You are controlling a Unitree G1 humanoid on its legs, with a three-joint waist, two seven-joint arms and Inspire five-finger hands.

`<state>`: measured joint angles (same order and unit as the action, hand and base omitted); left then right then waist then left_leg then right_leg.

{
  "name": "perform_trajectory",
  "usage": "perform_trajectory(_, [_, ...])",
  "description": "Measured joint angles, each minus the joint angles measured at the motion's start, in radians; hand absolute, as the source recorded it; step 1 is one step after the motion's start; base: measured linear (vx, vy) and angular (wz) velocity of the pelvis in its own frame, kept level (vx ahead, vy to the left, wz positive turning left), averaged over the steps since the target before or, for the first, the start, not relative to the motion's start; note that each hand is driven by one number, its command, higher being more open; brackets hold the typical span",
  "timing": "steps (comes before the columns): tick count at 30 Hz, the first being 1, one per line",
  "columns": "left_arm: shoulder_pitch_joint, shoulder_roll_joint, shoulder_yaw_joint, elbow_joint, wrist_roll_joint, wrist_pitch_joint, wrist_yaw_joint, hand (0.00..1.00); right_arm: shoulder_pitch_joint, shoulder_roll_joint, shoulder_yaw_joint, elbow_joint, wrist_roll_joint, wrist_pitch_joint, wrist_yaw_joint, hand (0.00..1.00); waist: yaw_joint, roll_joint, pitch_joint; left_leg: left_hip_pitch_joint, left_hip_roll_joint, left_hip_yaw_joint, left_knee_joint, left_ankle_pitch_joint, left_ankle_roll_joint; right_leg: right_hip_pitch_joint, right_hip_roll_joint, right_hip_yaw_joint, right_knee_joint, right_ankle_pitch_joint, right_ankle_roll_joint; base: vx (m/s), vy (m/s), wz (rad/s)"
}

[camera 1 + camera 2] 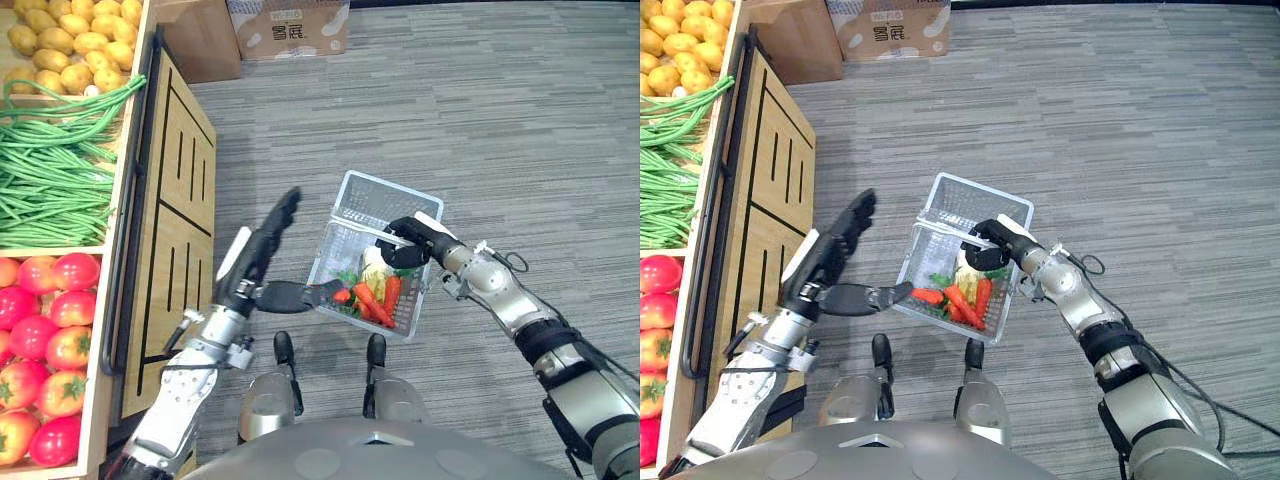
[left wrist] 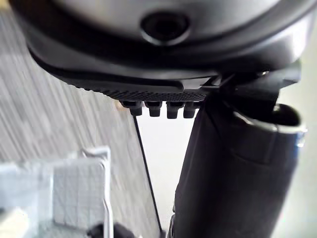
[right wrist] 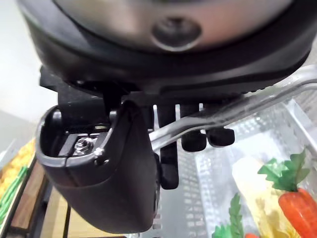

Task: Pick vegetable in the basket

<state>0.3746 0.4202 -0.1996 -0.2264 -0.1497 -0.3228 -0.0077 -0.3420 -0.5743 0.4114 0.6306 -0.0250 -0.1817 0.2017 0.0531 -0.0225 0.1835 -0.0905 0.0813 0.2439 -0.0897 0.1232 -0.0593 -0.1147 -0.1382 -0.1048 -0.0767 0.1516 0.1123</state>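
**Two hands, one basket hung clear of the floor**

Nearest, the left hand (image 1: 262, 262) is spread, fingers straight and holding nothing. Its thumb reaches the basket's near corner, probably to steady it, though I cannot tell if it touches. The one basket (image 1: 375, 195) hangs from the right hand (image 1: 410, 243), whose fingers are curled round the handle (image 3: 237, 106). This keeps it tilted with the load slid to its low near end. The load is four carrots (image 1: 372, 300), by my count, and one pale vegetable (image 1: 375, 262) among green leaves. To the left, the stand (image 1: 180, 200) offers tomatoes (image 1: 45, 330), then beans (image 1: 50, 170), then potatoes (image 1: 75, 35), within the free hand's reach. Farthest are two boxes (image 1: 290, 25).
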Motion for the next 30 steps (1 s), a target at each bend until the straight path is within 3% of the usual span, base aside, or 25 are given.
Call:
perform_trajectory(5, [0.032, -0.088, 0.162, 0.111, 0.003, 0.002, 0.011, 1.0, 0.116, 0.05, -0.147, 0.0, -0.011, 0.0, -0.02, 0.0, 0.007, -0.022, -0.014, 0.0, 0.0, -0.016, 0.0, 0.002, -0.001, 0.01, -0.001, -0.01, -0.001, -0.005, -0.005, 0.0, 0.003, 0.1])
perform_trajectory(7, [0.028, -0.168, 0.282, 0.182, 0.022, 0.004, 0.035, 1.0, 0.178, 0.087, -0.236, 0.0, -0.012, 0.0, -0.037, 0.0, 0.012, -0.033, -0.022, 0.0, -0.001, -0.024, 0.0, 0.002, -0.003, 0.015, -0.002, -0.026, -0.001, -0.013, -0.003, -0.01, 0.004, 0.11])
perform_trajectory(13, [-0.025, -0.316, 0.573, 0.428, 0.064, 0.036, 0.149, 1.0, 0.298, 0.149, -0.418, 0.0, -0.05, 0.002, -0.068, 0.0, 0.007, -0.021, -0.036, -0.004, -0.009, -0.059, 0.0, 0.0, -0.008, 0.032, -0.011, -0.06, -0.001, -0.034, -0.009, 0.0, 0.012, 0.17])
perform_trajectory(18, [-0.036, -0.333, 0.647, 0.558, 0.117, 0.045, 0.172, 1.0, 0.366, 0.17, -0.548, 0.0, -0.05, 0.012, -0.105, 0.0, -0.001, -0.002, -0.057, -0.001, -0.02, -0.088, 0.001, -0.004, -0.005, 0.055, -0.019, -0.084, -0.001, -0.042, 0.004, 0.04, 0.016, 0.19])
perform_trajectory(24, [-0.058, -0.332, 0.7, 0.731, 0.16, 0.012, 0.169, 1.0, 0.466, 0.238, -0.743, 0.001, -0.047, 0.017, -0.148, 0.0, -0.011, 0.018, -0.122, 0.038, -0.018, -0.084, 0.0, -0.027, -0.013, 0.086, -0.017, -0.084, -0.001, -0.065, 0.004, 0.04, 0.001, -0.01])
perform_trajectory(30, [-0.064, -0.333, 0.75, 0.854, 0.237, -0.032, 0.169, 1.0, 0.499, 0.286, -0.936, 0.113, -0.043, 0.015, -0.226, 0.0, -0.035, 0.044, -0.139, 0.079, -0.016, -0.07, 0.0, -0.042, -0.02, 0.117, -0.014, -0.08, -0.001, -0.084, -0.003, 0.02, -0.005, -0.07])
